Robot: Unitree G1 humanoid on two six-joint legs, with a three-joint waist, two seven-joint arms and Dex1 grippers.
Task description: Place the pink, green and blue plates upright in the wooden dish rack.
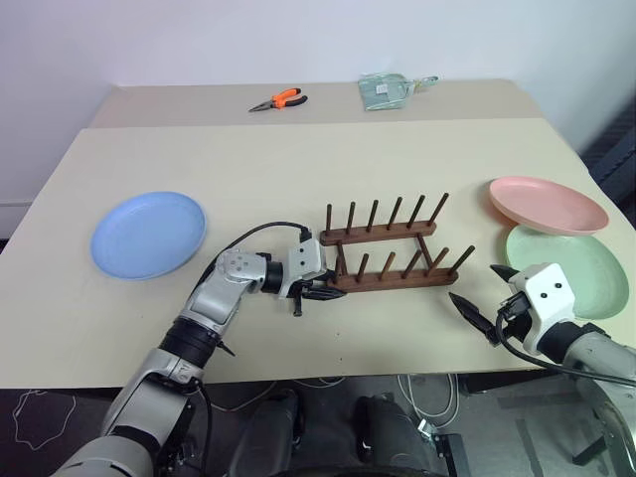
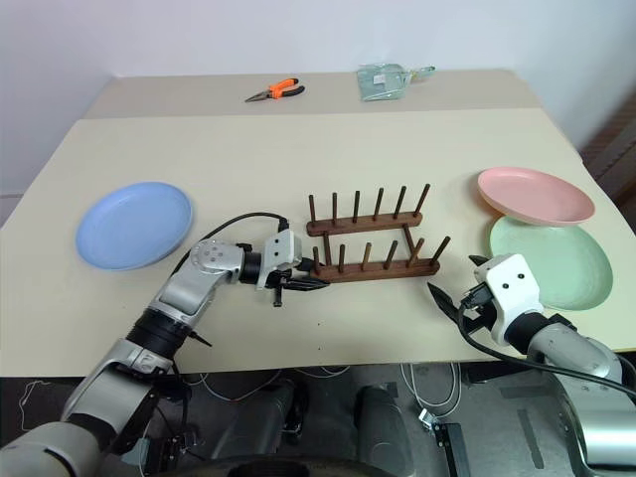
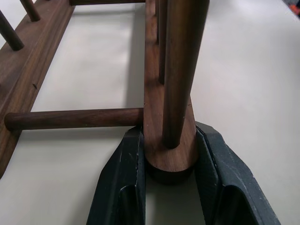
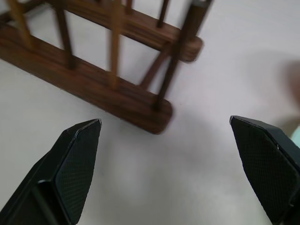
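Right gripper [image 1: 479, 294]: spread wide, empty | left gripper [image 3: 171, 154]: pinching wooden dish rack [image 1: 390, 248] end

Robotics lab test bench. Evidence: 2 plain beige tables [image 1: 248, 159] pushed together against a bare white wall [image 1: 199, 40]; orange-handled pliers [image 1: 279, 100] lying on the far table; loose cables [image 1: 427, 393] on the floor below the table edge.

The wooden dish rack [image 1: 388, 248] blocks the table's [image 1: 258, 159] centre — the left gripper [image 1: 316, 291] pinches its nine-o'clock end. Open tabletop lies at six and twelve o'clock; the pink plate [image 1: 547, 204] and green plate [image 1: 581, 263] crowd three o'clock.
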